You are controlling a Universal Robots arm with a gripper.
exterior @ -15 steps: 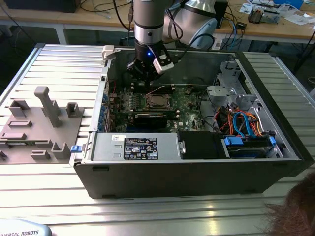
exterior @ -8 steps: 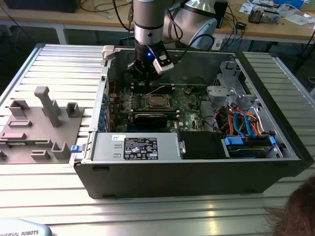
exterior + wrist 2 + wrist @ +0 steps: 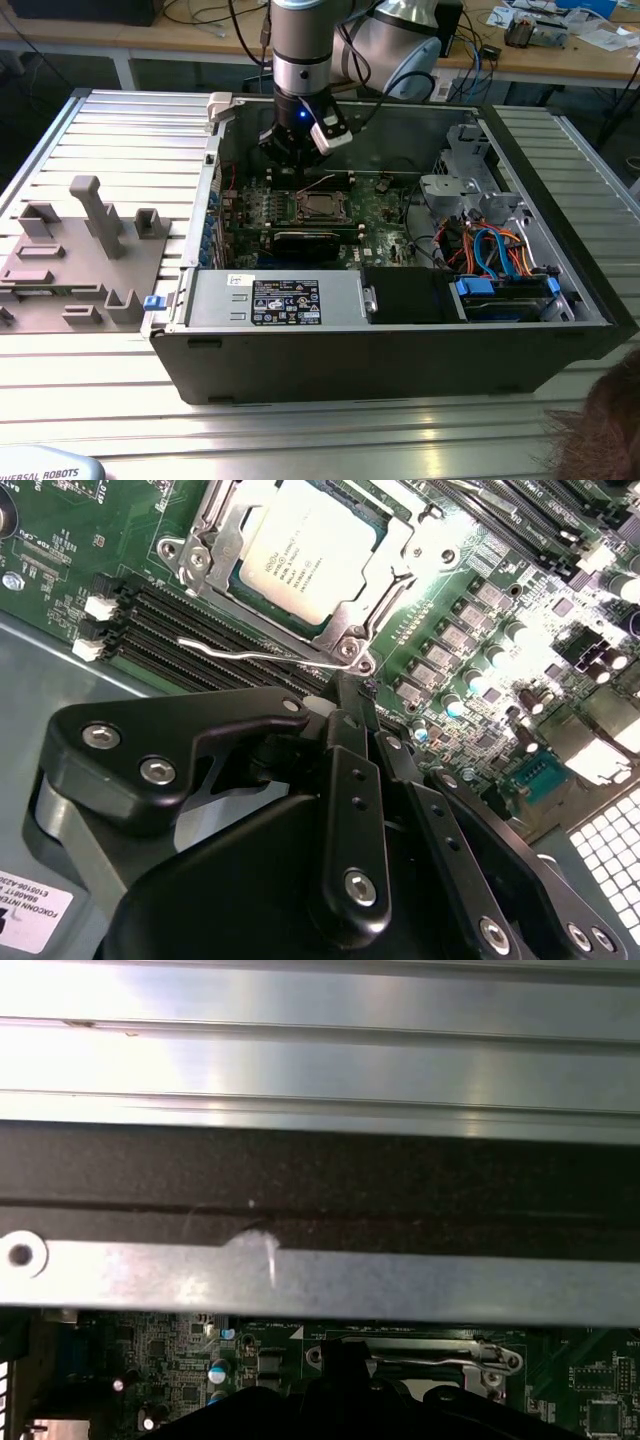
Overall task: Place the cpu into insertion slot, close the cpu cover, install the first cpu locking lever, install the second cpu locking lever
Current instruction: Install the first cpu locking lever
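The cpu [image 3: 310,555], a flat square with a matte silvery top, sits in the insertion slot [image 3: 225,575] under the thin steel cpu cover [image 3: 215,525]. The black gripper [image 3: 350,695] has its fingers pressed together beside a bent wire lever [image 3: 250,652]

I'm looking into a robotics lab or electronics workshop. The work surface is a ribbed aluminium table [image 3: 120,130], the sort built from slotted metal profiles. An opened black computer case [image 3: 400,340] lies on it with its green motherboard [image 3: 300,215] and coloured cables [image 3: 495,250] exposed. To the exterior view's left sits a grey fixture plate [image 3: 75,265] with upright holders. Behind, wooden benches [image 3: 560,55] carry loose wires and small parts. The grey industrial arm [image 3: 300,50] stands over the case.
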